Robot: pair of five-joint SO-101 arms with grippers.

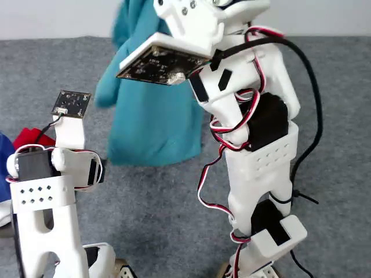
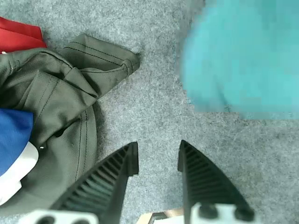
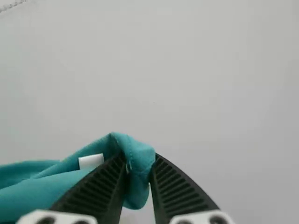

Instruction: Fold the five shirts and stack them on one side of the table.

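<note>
The right claw point(image 3: 138, 164) is closed on a pinched fold of the teal shirt point(image 1: 153, 119), which hangs down from it over the grey table point(image 1: 174, 220). The left claw point(image 2: 159, 148) is open and holds nothing, low above the table. Beside it lies a crumpled olive shirt point(image 2: 51, 98), touching a blue shirt point(image 2: 14, 133) and a red shirt point(image 2: 18, 35).

The table point(image 1: 342, 69) is covered in a grey, felt-like fabric with a fine speckled nap, lying flat and smooth where it is bare. Behind its far edge rises 1 plain wall point(image 1: 52, 17), pale grey-white, smooth and uniform. The line where table and wall meet runs straight across the high view. The light is soft and even, and shadows on the grey fabric are faint, with blurred edges.
</note>
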